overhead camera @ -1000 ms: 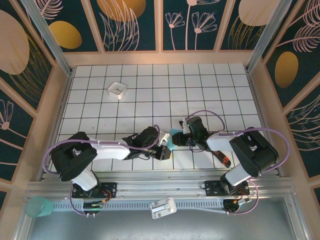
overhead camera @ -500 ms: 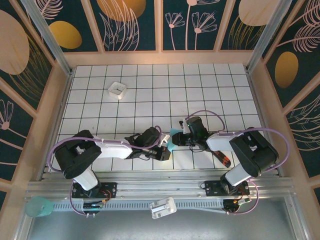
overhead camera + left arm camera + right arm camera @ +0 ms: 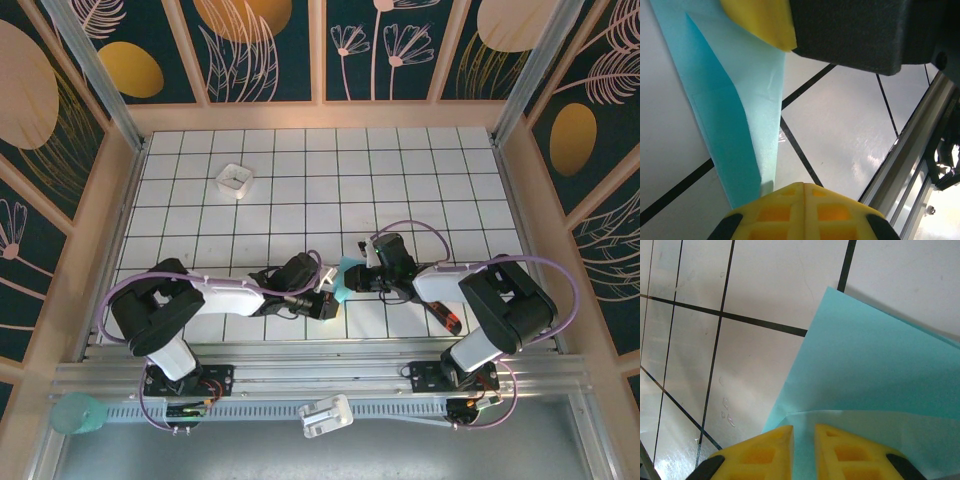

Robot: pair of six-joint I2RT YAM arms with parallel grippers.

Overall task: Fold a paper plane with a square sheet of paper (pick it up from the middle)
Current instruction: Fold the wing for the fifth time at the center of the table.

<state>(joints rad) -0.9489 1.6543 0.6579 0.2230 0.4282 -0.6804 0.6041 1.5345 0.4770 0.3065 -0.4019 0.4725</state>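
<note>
I have the square sheet of paper [image 3: 344, 278] near the counter's [image 3: 400, 170] near edge, partly folded, left end effector clamped on it, right end effector apart around its edge; most folds remain.

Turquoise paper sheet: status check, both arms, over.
Left gripper shut on the folded turquoise paper sheet. Right gripper part open at sheet's layered edge. Sheet partly folded, no plane yet. Small white square tray far off.

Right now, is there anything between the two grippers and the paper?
Nothing visible. The left gripper and right gripper are both right at the folded paper, their yellow fingers touching it.
</note>
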